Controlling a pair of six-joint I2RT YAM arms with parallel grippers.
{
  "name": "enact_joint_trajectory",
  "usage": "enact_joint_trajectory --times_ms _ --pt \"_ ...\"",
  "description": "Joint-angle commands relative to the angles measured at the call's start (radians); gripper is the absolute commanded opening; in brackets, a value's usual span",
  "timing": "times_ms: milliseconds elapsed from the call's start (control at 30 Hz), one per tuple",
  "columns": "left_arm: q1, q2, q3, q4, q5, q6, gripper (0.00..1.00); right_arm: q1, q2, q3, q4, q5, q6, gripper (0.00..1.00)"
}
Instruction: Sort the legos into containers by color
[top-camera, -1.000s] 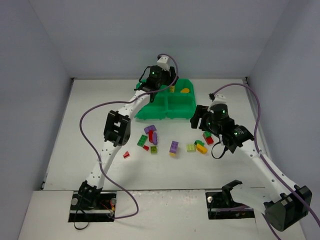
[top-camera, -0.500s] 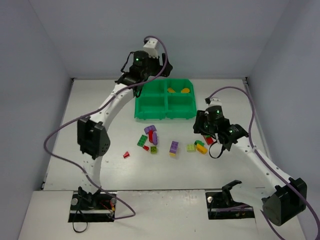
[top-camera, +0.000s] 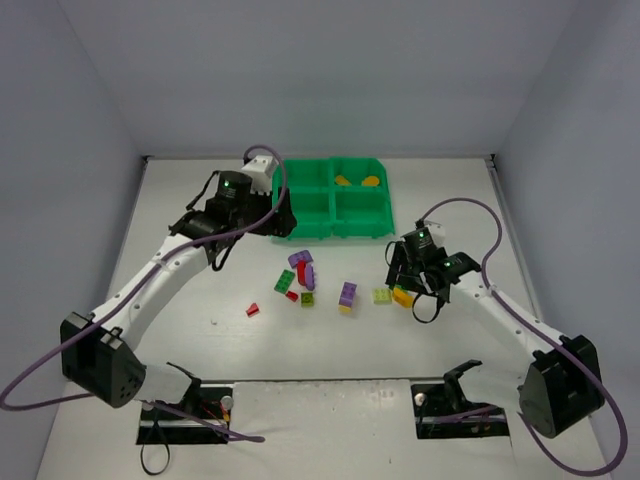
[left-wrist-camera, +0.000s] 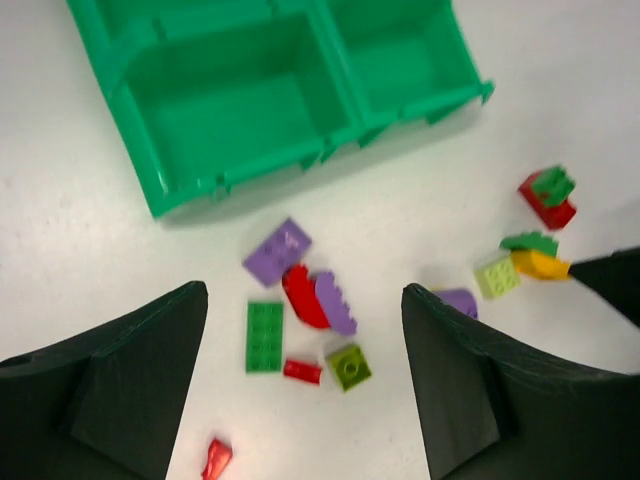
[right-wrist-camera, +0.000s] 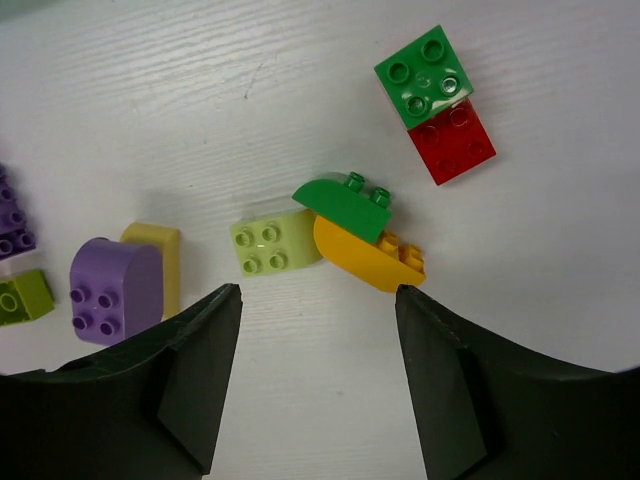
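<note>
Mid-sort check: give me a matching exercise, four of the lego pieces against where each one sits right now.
Pieces
1. orange pieces
2. green square brick
3. pale lime brick
4. small red piece

Places
A. lying alone, left of all the other loose bricks
B. stacked on top of a red brick
C. in the tray's far right compartment
D. right beside a green curved brick

Pairs: 1-C, 2-B, 3-D, 4-A
</note>
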Motion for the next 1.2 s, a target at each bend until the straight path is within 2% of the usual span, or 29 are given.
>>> enact_joint_trajectory --times_ms 0,367,500,700,833,1067,1167 --pt "0.003 -0.108 -0.073 -0.028 0.021 -0.035 0.72 0.006 0.057 0.000 -0.004 0.040 0.079 0.60" --pt "0.003 -0.212 -0.190 -0.117 0.038 -0.044 0.72 0.005 0.212 -0.019 0.074 -0.021 0.079 0.55" --pt "0.003 -0.227 -0.204 -0.142 0.035 -0.044 0.72 0.005 0.254 -0.016 0.117 -0.032 0.075 0.42" --pt "0.003 -0.258 -0.236 -0.160 0.026 -0.044 0.72 0.009 0.313 0.082 0.153 -0.034 0.017 0.27" --pt "0.005 -0.263 -0.254 -0.185 0.011 -0.043 0.72 0.043 0.321 0.162 0.156 0.001 -0.052 0.27" --pt "0.003 -0.258 -0.303 -0.200 -0.017 -0.041 0.72 0.150 0.301 0.245 0.168 0.037 -0.132 0.38" --pt "0.003 -0.249 -0.319 -0.206 -0.023 -0.043 0.72 0.181 0.297 0.260 0.173 0.054 -0.148 0.39"
